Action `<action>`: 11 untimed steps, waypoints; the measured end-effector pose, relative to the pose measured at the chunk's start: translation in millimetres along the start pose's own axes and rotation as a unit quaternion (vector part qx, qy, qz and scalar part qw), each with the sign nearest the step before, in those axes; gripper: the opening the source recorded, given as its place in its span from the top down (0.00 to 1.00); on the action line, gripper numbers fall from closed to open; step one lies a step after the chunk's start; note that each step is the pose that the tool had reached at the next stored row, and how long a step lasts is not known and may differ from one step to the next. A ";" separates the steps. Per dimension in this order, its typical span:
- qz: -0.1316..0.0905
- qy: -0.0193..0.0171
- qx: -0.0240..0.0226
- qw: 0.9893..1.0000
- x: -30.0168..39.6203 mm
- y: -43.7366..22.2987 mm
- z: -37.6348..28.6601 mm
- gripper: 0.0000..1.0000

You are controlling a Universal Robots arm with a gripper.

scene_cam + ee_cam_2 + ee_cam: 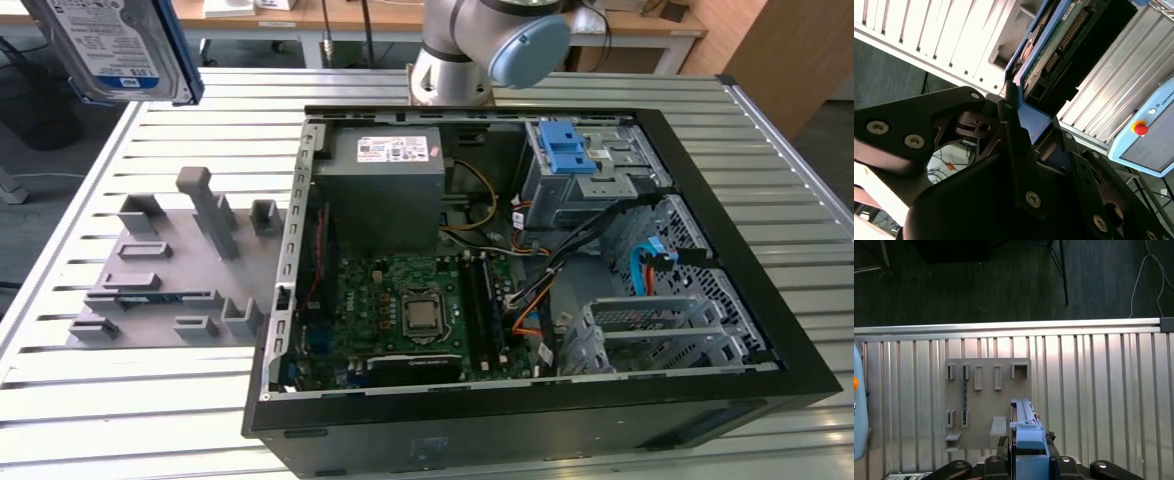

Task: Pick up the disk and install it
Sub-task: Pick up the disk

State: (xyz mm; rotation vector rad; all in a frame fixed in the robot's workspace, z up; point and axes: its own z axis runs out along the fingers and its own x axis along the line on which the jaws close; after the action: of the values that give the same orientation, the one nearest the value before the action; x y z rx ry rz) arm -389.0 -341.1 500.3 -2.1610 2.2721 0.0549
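Note:
The disk (114,50), silver with a white-and-blue label and a blue rail frame, hangs high above the table at the exterior view's upper left, over the grey fixture plate (174,270). My gripper (1026,460) is shut on the disk (1026,432), which appears edge-on between the black fingers (990,462). In the second wrist view the gripper (1034,131) clamps the blue frame, and the disk's green circuit board (1054,45) with its connector points away from the fingers.
An open computer case (747,250) lies on the slatted metal table (160,390), with a grey power-supply box (387,190), motherboard (414,310) and a drive bay with a light-blue latch (574,155). The arm's base (461,55) stands behind the case. A pendant (1149,135) hangs nearby.

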 end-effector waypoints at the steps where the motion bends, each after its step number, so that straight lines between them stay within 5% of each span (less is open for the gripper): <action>1: 0.000 0.000 0.000 1.000 0.0 0.0 0.0 0.63; 11: 0.000 0.000 0.000 1.000 7.0 -0.5 0.4 0.63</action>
State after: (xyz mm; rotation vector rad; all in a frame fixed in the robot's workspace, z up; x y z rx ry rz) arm -388.9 -348.2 499.8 -2.1611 2.2724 0.0546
